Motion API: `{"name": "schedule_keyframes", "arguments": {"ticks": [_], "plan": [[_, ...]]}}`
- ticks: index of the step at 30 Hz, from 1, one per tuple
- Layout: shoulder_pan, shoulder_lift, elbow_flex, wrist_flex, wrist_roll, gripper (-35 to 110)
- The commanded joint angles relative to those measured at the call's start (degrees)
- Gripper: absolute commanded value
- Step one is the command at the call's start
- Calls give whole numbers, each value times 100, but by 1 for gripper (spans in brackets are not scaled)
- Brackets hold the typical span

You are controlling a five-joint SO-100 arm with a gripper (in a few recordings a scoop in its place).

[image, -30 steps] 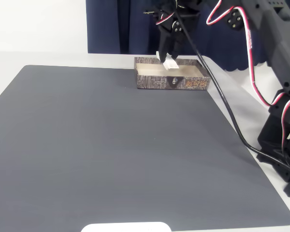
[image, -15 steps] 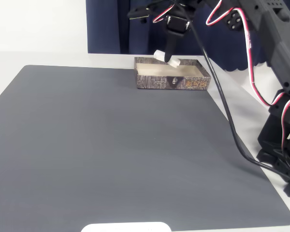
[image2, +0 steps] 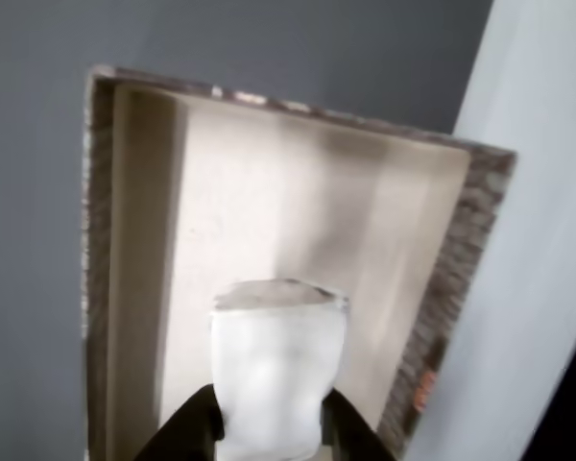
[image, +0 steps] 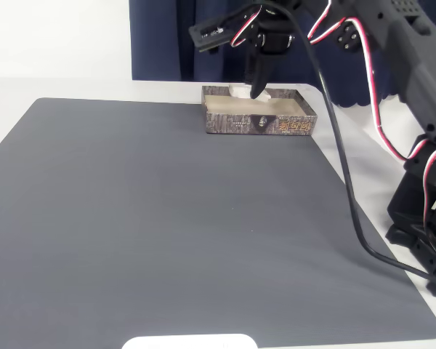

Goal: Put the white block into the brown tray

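One white block (image2: pixel 276 370) sits clamped between the gripper (image2: pixel 269 432) jaws. It hangs above one brown tray (image2: pixel 139 240), seemingly clear of the floor.

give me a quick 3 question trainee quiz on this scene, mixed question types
1. True or false: the white block lies loose on the grey mat.
2. Multiple choice: the pincer is above a) the mat's middle b) the brown tray c) the bare table.
3. Fill in: in the wrist view the tray's inside looks pale ____.

Key: 1 false, the pincer holds it. 2 b. 3 cream.
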State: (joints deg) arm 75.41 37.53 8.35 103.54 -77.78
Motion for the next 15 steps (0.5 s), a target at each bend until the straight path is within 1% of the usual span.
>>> {"name": "schedule_keyframes", "arguments": {"ticks": [1, 5, 9, 15], "plan": [[44, 0, -281, -44, -114, 0], [167, -281, -413, -44, -79, 0], [202, -519, -519, -35, 176, 0], [202, -686, -650, -114, 185, 0]]}}
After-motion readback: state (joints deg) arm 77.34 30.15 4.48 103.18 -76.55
